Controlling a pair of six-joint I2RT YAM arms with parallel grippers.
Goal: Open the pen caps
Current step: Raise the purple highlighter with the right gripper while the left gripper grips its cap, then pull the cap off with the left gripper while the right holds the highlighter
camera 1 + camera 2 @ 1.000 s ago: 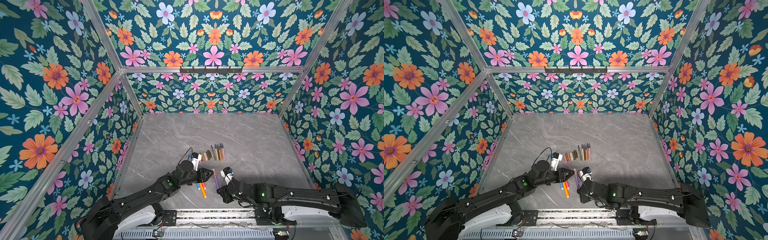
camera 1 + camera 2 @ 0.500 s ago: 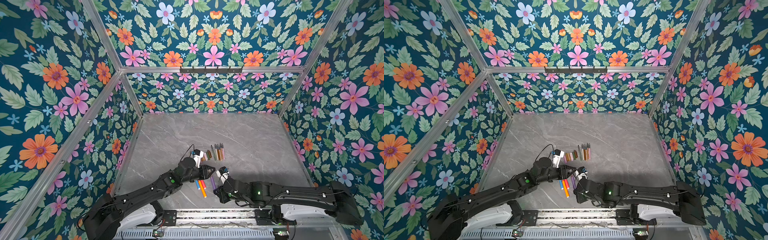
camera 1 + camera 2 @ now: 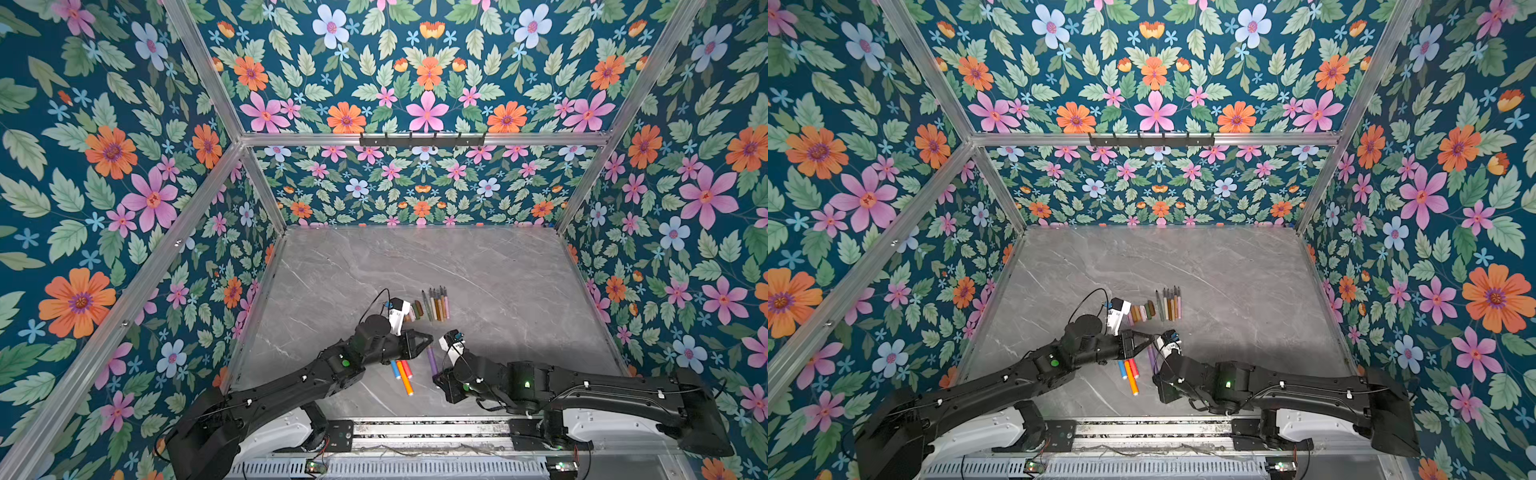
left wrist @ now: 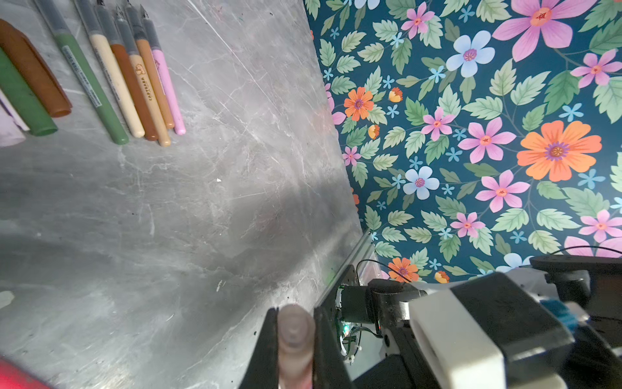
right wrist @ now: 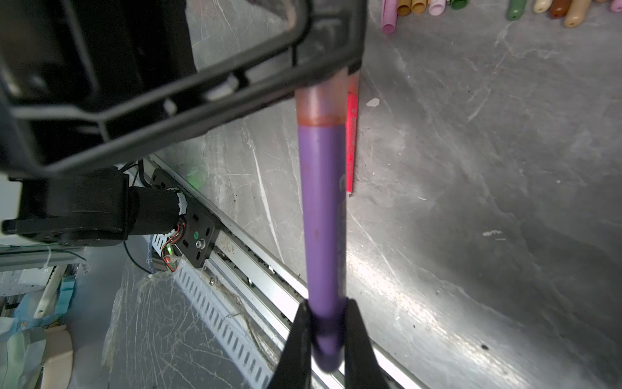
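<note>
Black jointed arms point(image 3: 291, 384), white bases point(image 3: 274, 432), white wrist cameras point(image 3: 400, 309), green lights point(image 3: 345, 363), black cable point(image 3: 374, 298)

Both top views look down from high over the table point(image 3: 415, 266); wrist cameras, close in, share the pen cap point(image 5: 319, 104).

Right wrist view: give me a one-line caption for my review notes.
The right gripper clamps the purple pen while the left gripper pinches its translucent cap, above the grey tabletop.
</note>
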